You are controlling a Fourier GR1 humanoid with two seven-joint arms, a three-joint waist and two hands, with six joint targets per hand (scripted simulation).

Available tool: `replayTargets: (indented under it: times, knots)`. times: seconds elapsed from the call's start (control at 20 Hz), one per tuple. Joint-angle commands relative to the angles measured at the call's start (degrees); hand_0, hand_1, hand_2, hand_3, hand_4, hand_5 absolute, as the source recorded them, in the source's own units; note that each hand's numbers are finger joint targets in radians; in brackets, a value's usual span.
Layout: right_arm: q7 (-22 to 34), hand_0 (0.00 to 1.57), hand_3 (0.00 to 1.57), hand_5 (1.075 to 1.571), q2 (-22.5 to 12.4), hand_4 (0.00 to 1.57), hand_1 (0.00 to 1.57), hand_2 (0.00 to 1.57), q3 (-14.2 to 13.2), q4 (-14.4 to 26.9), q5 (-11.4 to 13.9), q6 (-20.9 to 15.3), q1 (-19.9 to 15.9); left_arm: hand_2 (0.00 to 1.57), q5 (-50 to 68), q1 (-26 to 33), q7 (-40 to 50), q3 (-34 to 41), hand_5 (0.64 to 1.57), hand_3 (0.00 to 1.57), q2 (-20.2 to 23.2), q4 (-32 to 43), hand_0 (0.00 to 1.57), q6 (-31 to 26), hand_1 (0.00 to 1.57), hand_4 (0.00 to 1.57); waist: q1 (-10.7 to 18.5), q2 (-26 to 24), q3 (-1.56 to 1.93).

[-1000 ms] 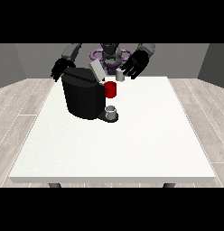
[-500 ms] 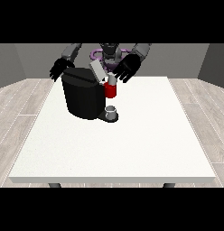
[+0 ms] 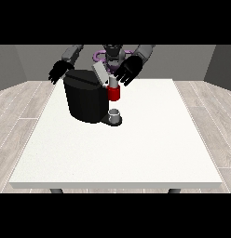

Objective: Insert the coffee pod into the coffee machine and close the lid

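Note:
A black coffee machine (image 3: 84,100) stands at the table's far left, with a red brew head (image 3: 114,93) on its right side. Its grey lid (image 3: 100,72) is tilted up, open. A small grey cup (image 3: 115,115) sits on the machine's base under the red head. A pale pod-like piece (image 3: 112,82) shows just above the red head, just left of the fingertips of the hand at the view's right (image 3: 128,70); that hand's fingers are spread, and whether they touch the piece is unclear. The hand at the view's left (image 3: 58,71) hovers with spread fingers behind the machine's left corner.
The white table (image 3: 136,148) stretches wide toward the camera in front of the machine. The robot's torso (image 3: 112,53) stands behind the far edge. Grey floor planks surround the table.
The hand at the view's right has moved left and down, from beside the machine to just above the red brew head and next to the raised lid. The other hand moved slightly left.

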Motion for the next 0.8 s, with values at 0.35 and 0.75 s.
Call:
replayTargets:
  times: [0.35,0.75]
  knots:
    - [-1.39,0.00,0.00,1.571,1.95,0.45,0.00,0.00,1.57,-1.57,1.06,-1.46,2.22,1.27,-1.25,1.16,-0.85,-0.24,1.571,1.20,-1.35,1.66,1.19,1.68,1.19,0.51,-0.67,0.60,0.00]
    - [-3.59,0.00,0.00,1.571,1.82,0.45,0.00,0.00,-0.44,1.42,-0.15,-1.46,-0.06,1.28,-1.15,-0.97,-2.32,-0.20,1.571,1.18,0.34,1.39,1.25,-1.71,1.25,0.48,1.58,3.14,0.01]
